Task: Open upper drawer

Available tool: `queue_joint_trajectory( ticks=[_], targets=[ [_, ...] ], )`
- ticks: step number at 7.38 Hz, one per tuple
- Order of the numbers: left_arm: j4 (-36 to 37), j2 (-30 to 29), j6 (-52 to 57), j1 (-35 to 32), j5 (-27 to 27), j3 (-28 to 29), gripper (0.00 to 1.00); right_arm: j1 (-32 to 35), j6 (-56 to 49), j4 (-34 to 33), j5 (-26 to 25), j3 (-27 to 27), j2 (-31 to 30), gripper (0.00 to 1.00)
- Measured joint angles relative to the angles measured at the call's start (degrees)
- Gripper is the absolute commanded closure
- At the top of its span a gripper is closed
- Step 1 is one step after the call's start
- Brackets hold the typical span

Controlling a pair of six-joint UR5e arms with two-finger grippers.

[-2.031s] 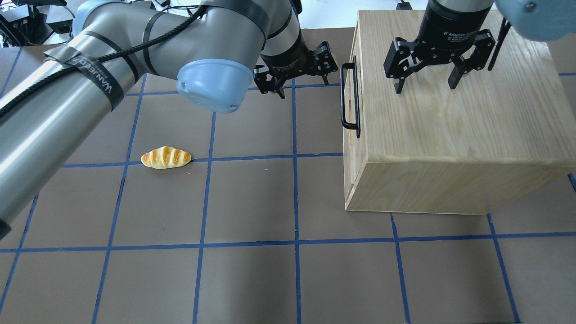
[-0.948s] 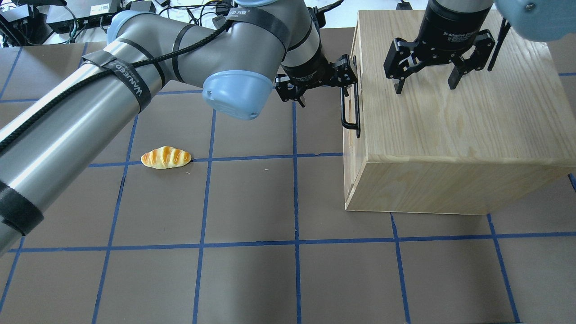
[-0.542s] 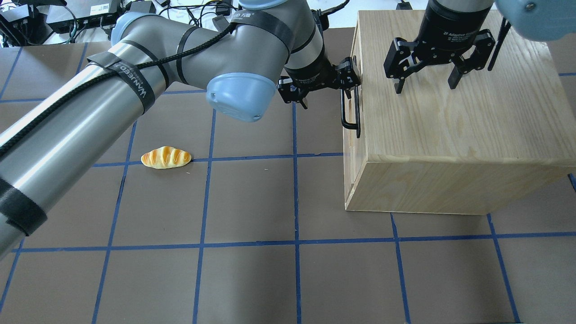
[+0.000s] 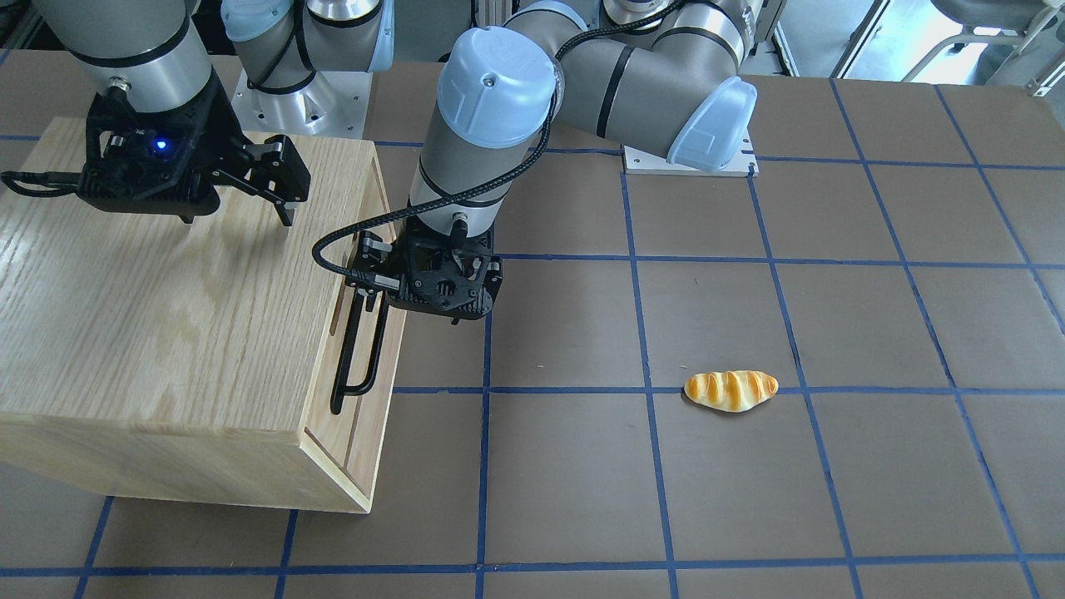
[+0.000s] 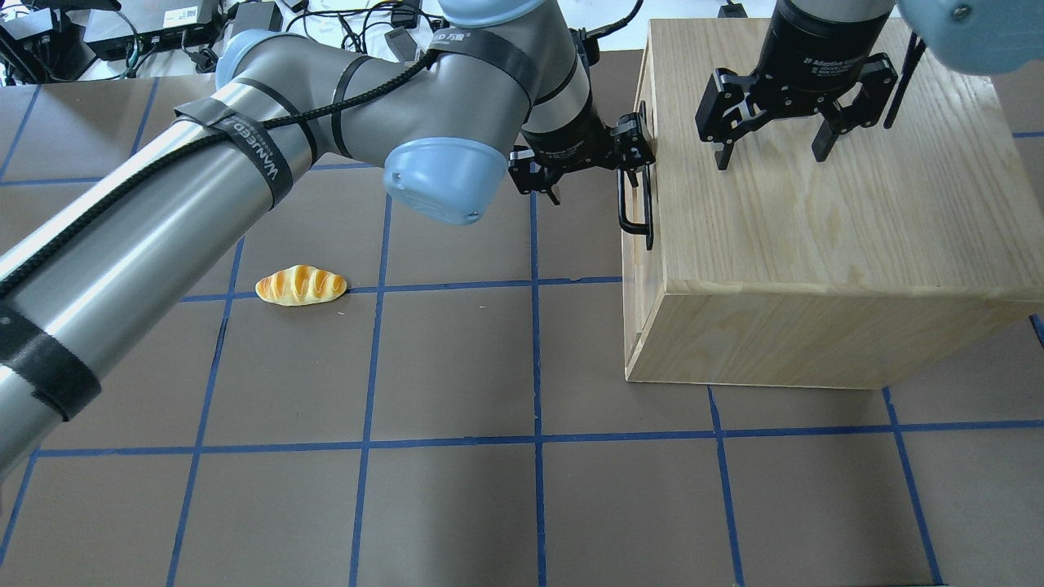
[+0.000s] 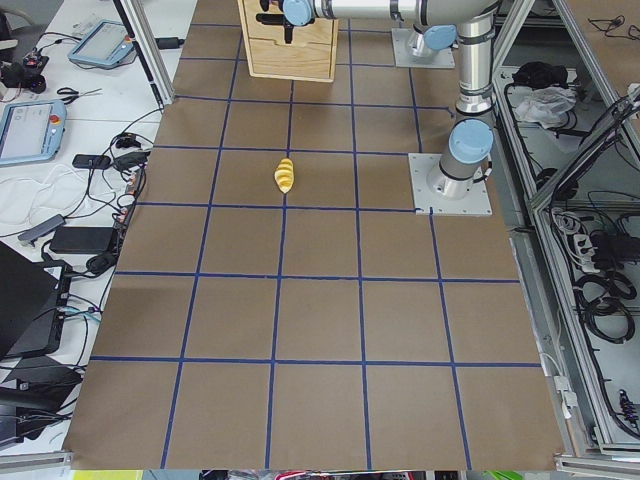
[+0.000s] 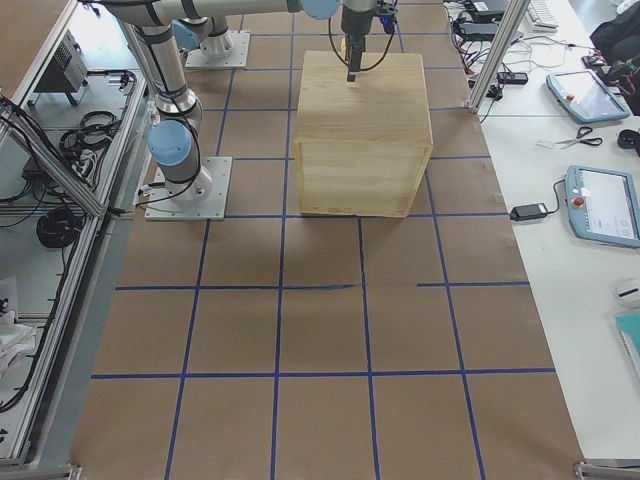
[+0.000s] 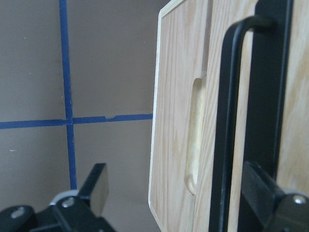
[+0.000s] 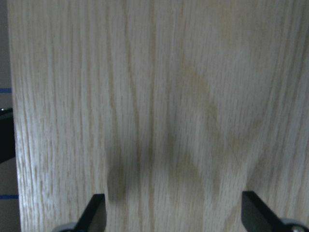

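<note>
The upper drawer's light-oak front [image 8: 299, 72] faces my left side and looks flush with the oak cabinet [image 5: 816, 212]. Its long black bar handle [image 5: 636, 200] stands off the front; in the left wrist view the handle [image 8: 226, 121] runs beside a narrow slot cut-out [image 8: 195, 135]. My left gripper [image 5: 595, 178] is open at the handle's far end. In the left wrist view the left gripper [image 8: 181, 182] has the bar between its fingers, near the right finger [image 8: 263, 186], with no contact visible. My right gripper [image 5: 771, 151] is open and empty just above the cabinet top.
A toy bread roll [image 5: 300, 285] lies on the brown, blue-taped table [image 5: 457, 367], well left of the cabinet; it also shows in the front-facing view [image 4: 730, 390]. My left arm's elbow [image 5: 436, 175] hangs over the table left of the handle.
My left arm has moved right, bringing the open gripper from beside the cabinet onto the handle's far end. The right gripper, the drawer and the bread roll have not moved.
</note>
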Motion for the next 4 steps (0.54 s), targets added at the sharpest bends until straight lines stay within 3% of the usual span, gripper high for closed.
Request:
queue_joint_trajectory(
  ticks=[4],
  targets=[
    [0.7, -0.8, 1.1, -0.1, 0.7, 0.0, 0.0, 0.0, 0.0, 0.0, 0.0, 0.0, 0.0, 0.0]
  ],
)
